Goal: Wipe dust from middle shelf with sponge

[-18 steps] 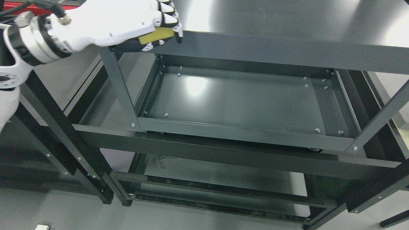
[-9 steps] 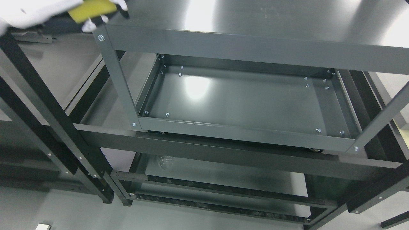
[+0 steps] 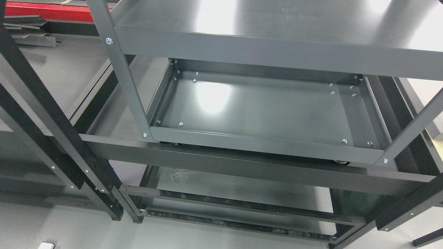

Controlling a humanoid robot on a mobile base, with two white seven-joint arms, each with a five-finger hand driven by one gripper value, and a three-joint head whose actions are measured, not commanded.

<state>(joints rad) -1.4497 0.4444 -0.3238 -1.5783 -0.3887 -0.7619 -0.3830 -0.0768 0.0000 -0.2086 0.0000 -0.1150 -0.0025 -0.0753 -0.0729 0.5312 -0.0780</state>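
- Neither robot hand nor arm appears in the head view; how far either is open, and what it holds, cannot be told.
- The sponge does not show in the view; its place cannot be told.
- One grey metal shelving unit fills the view. Three levels show: the top shelf (image 3: 277,20), the middle shelf (image 3: 263,107) below it, and a lower level (image 3: 242,193) seen through the frame.
- The middle shelf is a shallow tray with a raised rim; a bright glare patch lies on its left part. Its surface carries small screw heads near the corners, eleven countable, some too small to be sure of.
- Two grey uprights show at the unit's front: the left post (image 3: 119,65) and the right post (image 3: 412,128), the latter cut off by the picture's right edge.
- Black frame bars (image 3: 45,114) cross the left side, in front of a second rack.
- A red strip (image 3: 45,7) lies at the top left, partly hidden.
- A small crumpled clear item (image 3: 178,174) on the lower level is hard to make out.
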